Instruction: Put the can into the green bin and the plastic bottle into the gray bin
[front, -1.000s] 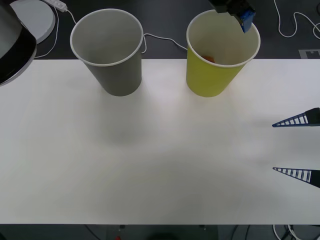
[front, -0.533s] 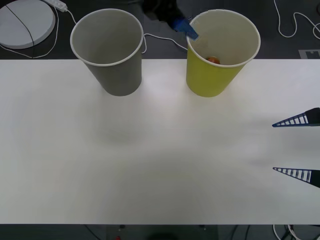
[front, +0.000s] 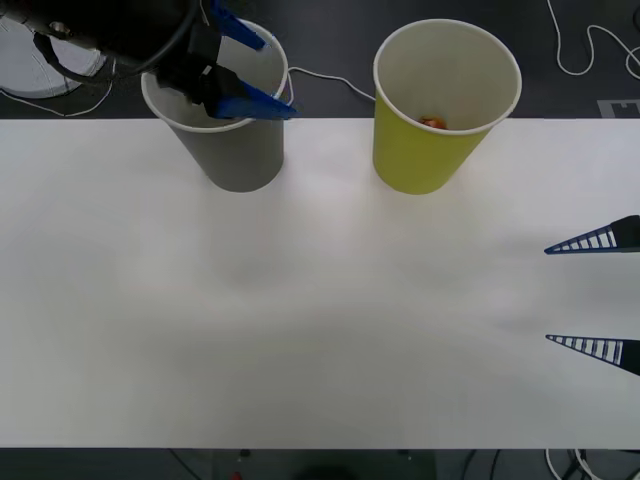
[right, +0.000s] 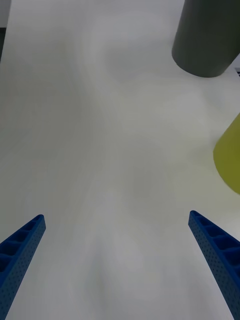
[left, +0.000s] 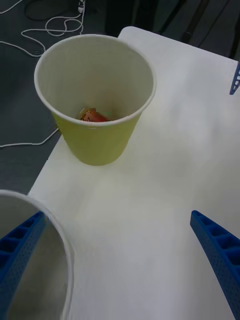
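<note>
White cable (front: 325, 78) behind bins. Can (front: 432, 123) inside green bin (front: 440, 150); left gripper (front: 245, 70), fingers spread, empty, above gray bin (front: 235, 150) at 11 o'clock; right gripper (front: 592, 292) spread at 3 o'clock.

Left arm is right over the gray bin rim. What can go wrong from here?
1. The open left claw hangs over the rim of the large gray cup-shaped bin; both blue fingers are well above that rim, but a low sideways move could tip the bin.
2. The small orange-red can already lies in the yellow-green cup-shaped bin, but I see no plastic bottle on the white table, so the gray bin step may stall.
</note>
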